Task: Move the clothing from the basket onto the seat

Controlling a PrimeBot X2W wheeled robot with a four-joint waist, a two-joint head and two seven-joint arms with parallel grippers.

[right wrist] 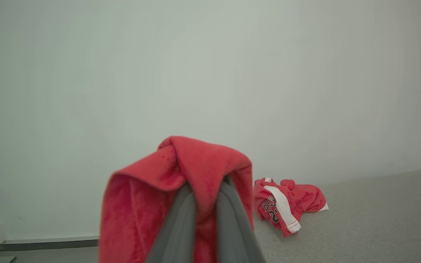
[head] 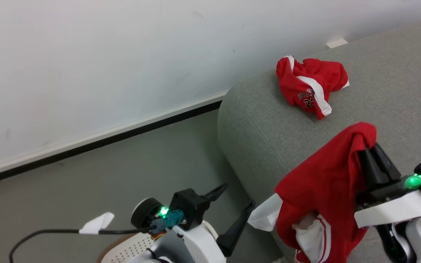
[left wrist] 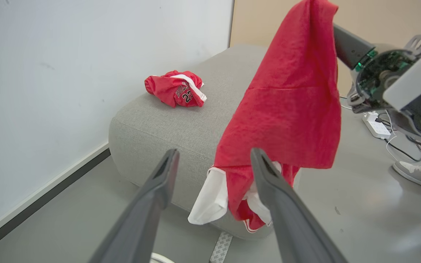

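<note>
- Atop the seat [head: 269, 138], toward its wall-side end: crumpled red garment numbered 23 [head: 311, 86], lying loose.
- Over the seat's near edge: right gripper [head: 370, 150] pinched narrow on a second red garment [head: 323, 190], cloth draped over the fingertips and hanging down the seat's front face.
- Left of the seat, over the floor [head: 122, 171]: left gripper [head: 239, 194] spread wide, holding nothing.
- Farther left of the seat, under the left arm: part of the basket [head: 130, 248].

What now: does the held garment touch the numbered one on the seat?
Apart: head view shows bare seat between held garment and numbered garment.
</note>
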